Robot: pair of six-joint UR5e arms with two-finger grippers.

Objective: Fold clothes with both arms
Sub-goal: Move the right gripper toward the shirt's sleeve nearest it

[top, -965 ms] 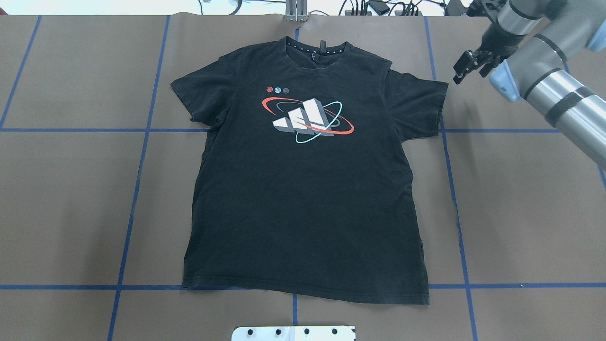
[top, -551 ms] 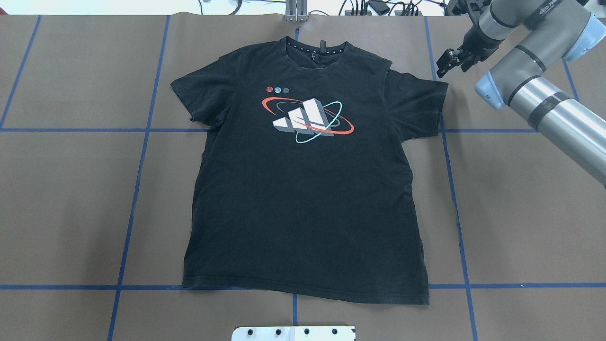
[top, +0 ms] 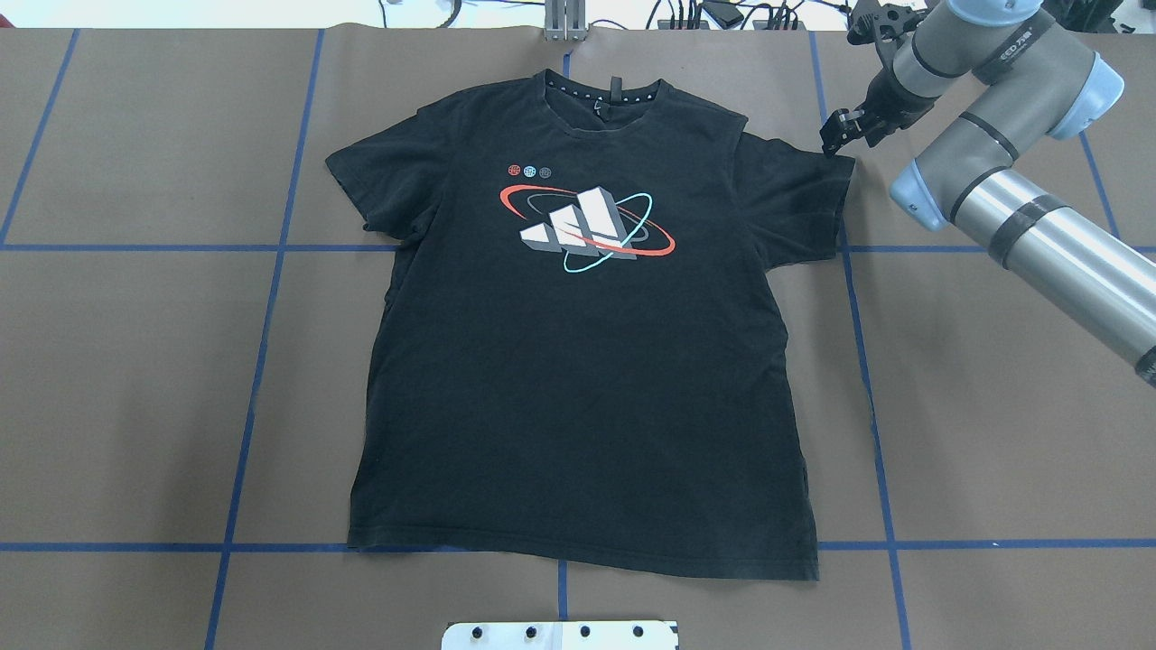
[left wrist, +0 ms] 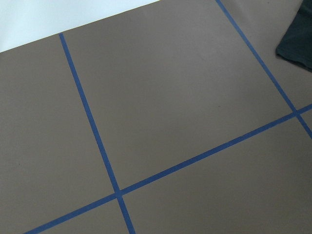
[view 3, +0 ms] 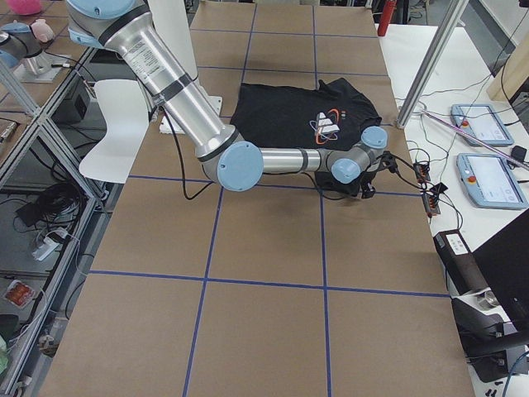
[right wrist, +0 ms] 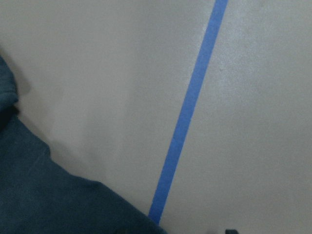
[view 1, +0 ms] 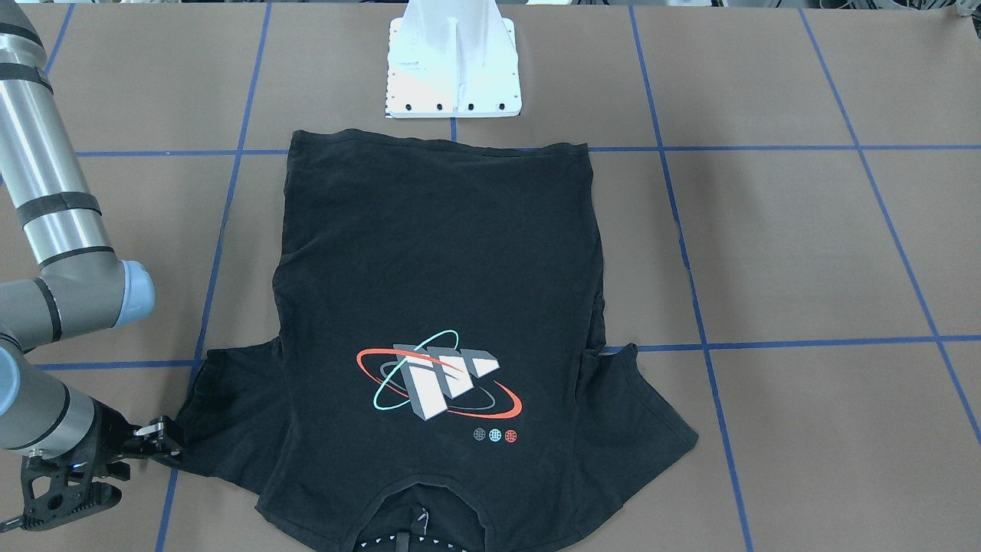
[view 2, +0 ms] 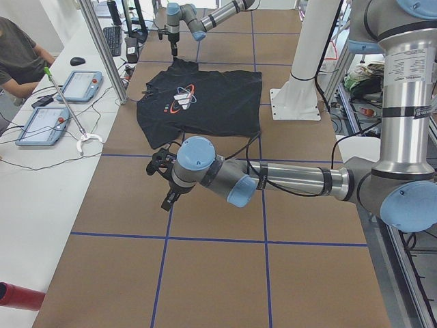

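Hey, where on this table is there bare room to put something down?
Widest free patch: the brown paper on the robot's left of the T-shirt. Also free: the paper right of the shirt's body, below the sleeve. Crowded: the right sleeve tip, where the right gripper is.

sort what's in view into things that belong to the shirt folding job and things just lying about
Belongs to the job:
black T-shirt, spread flat
right gripper, at the sleeve corner
left gripper, off the shirt

Just lying about:
white pedestal base
two control tablets on the side bench
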